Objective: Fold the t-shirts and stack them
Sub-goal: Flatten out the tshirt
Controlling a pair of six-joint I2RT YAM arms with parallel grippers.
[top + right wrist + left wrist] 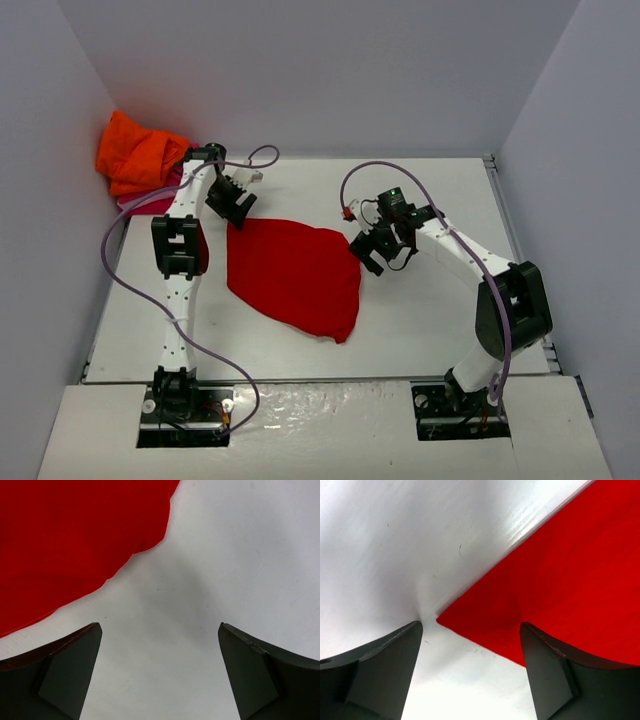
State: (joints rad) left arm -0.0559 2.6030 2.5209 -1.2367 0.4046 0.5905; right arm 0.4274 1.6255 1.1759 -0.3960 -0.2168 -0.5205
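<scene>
The white desk (430, 300) is carrying the red t-shirt (295, 275) at its middle. The left pincer (236, 210) and right pincer (372, 254) are gaping wide; the left, straddling the shirt's far corner, should be pinching deep before folding.

Downward view from the right end effector (160, 630), two dark fingers (65, 675) spread wide apart at the bottom corners. Red t-shirt (75, 540) filling the upper left, curved edge lying flat on the white surface (240, 555). White surface showing between the fingertips, with faint specks.
</scene>
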